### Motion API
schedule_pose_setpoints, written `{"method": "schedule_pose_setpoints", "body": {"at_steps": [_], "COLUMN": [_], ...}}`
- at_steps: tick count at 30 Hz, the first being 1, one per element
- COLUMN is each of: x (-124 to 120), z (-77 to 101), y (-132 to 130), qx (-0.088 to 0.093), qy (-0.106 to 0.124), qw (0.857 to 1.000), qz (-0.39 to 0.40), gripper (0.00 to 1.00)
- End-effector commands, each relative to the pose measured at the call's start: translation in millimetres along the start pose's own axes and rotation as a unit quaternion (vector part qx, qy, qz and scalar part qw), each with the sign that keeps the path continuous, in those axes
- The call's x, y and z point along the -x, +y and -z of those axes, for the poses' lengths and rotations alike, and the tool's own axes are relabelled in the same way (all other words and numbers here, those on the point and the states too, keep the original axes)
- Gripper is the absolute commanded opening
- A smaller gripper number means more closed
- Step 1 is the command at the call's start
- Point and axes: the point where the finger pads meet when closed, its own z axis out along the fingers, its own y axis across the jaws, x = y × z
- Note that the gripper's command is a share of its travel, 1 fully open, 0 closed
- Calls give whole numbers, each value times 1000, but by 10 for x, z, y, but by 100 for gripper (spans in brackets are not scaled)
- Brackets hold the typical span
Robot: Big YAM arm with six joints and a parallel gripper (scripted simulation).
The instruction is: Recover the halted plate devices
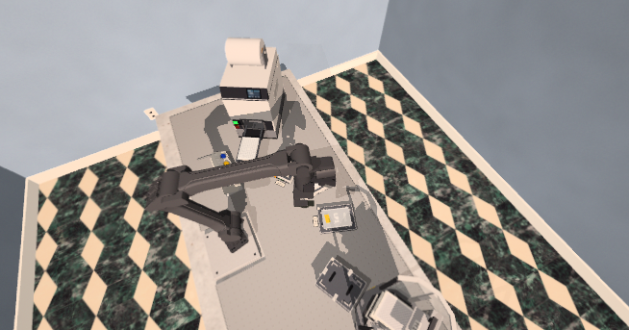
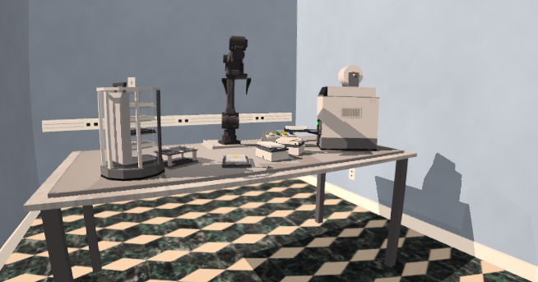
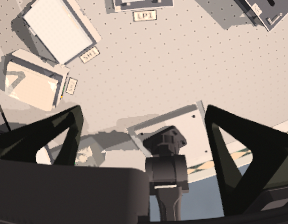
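Note:
My gripper (image 1: 303,202) (image 2: 237,85) (image 3: 144,112) is open and empty, pointing down high above the middle of the deck. The sealer SEAL (image 1: 250,88) (image 2: 347,118) has a white plate (image 1: 248,148) (image 2: 295,127) on its tray. The plate hotel H1 (image 1: 409,308) (image 2: 127,131) stands at the far end. PANEL (image 1: 224,159) (image 2: 284,136) sits beside the sealer.
My arm spans the deck in the top view and hides the shakers there; they show in the exterior view (image 2: 272,150) (image 2: 294,145). The arm's base (image 1: 236,238) (image 2: 229,137) stands on a pale plate. A power rail (image 2: 185,120) runs along the wall behind the table.

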Motion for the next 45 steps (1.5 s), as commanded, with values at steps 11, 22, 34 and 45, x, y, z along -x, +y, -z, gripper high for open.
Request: {"method": "schedule_pose_setpoints", "body": {"at_steps": [11,22,34,45], "x": [446,648,842,924], "z": [235,232,230,227], "y": [-271,-493,-791,-1129], "qx": [4,2,2,4], "qy": [-32,-30,-30,-29], "qw": [999,1000,997,976], "qz": [8,8,-69,-214], "gripper": [100,100,100,100]}}
